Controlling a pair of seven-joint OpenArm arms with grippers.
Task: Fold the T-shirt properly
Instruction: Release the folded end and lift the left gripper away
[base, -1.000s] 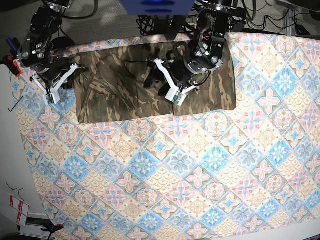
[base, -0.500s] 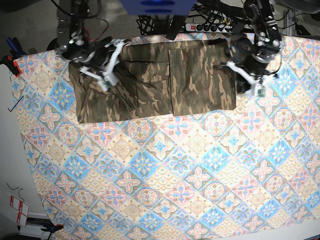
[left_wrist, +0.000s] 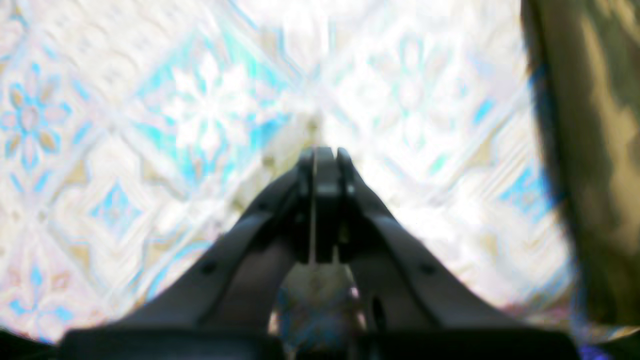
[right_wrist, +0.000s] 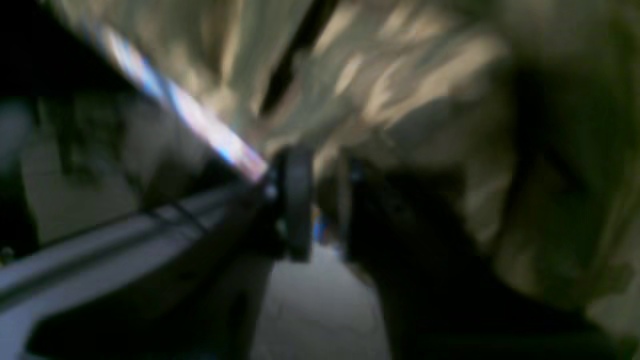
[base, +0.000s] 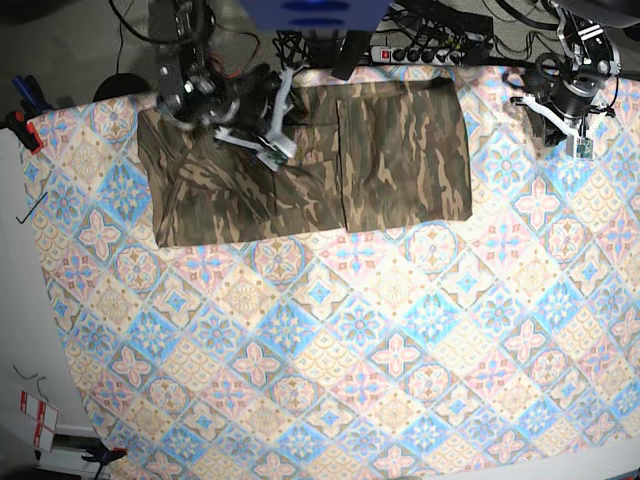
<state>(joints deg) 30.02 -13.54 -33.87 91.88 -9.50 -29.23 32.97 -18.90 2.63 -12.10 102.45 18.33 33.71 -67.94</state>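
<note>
The bench (base: 420, 380) is the biggest thing here, draped in a tablecloth (base: 400, 330) with a busy pastel tile print in blue, pink and cream, lying flat and smooth. At the far edge sits the T-shirt (base: 400, 150): soft camo cloth in olive, brown and tan, laid as a wide flat rectangle with a straight seam-like edge across its middle, so I'd say it's partway folded, with another fold to go.

The right gripper (base: 268, 125) hangs over the shirt's rumpled half, and its wrist view is a blur of camo just past the tips. There's a narrow gap between its fingers (right_wrist: 295, 200) and I see no cloth pinched in it, though it's too smeared to be sure. The left gripper (base: 578, 132) is well off to the shirt's side over bare tablecloth, its fingers (left_wrist: 325, 165) pressed together on nothing.

Next move probably needs both to take the shirt's edge and lift evenly, since thin cloth sags and wrinkles.
</note>
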